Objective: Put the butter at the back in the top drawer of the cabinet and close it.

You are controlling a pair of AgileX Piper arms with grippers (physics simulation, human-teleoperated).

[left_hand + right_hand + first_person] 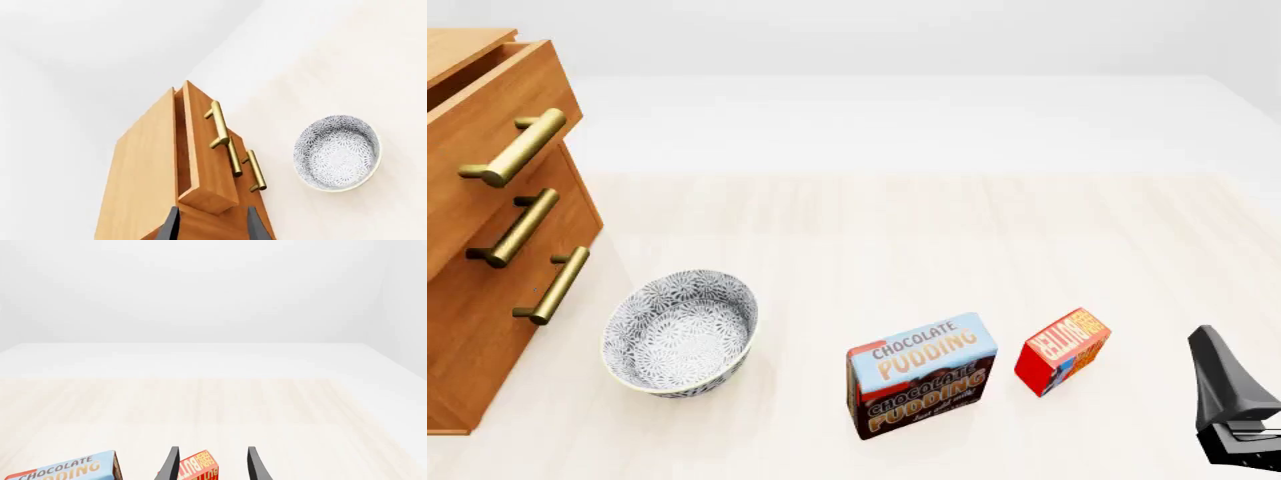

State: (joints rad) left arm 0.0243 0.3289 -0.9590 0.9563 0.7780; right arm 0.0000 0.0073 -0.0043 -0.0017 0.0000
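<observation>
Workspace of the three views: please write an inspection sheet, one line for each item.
Surface: pale wood table, flat.
Job's things: butter upright, right of the pudding box; top drawer of the cabinet pulled partly open.
Clutter: patterned bowl beside the cabinet; Chocolate Pudding box upright.
Hands: left hand open above the cabinet, holding nothing; right hand open, the butter between its fingers' lines in the wrist view.
Cables: nothing seen.
Surroundings: plain white walls.

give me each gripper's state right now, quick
Left gripper: open, holding nothing, poised over the top drawer.
Right gripper: open, holding nothing, the butter seen between its fingers.
</observation>
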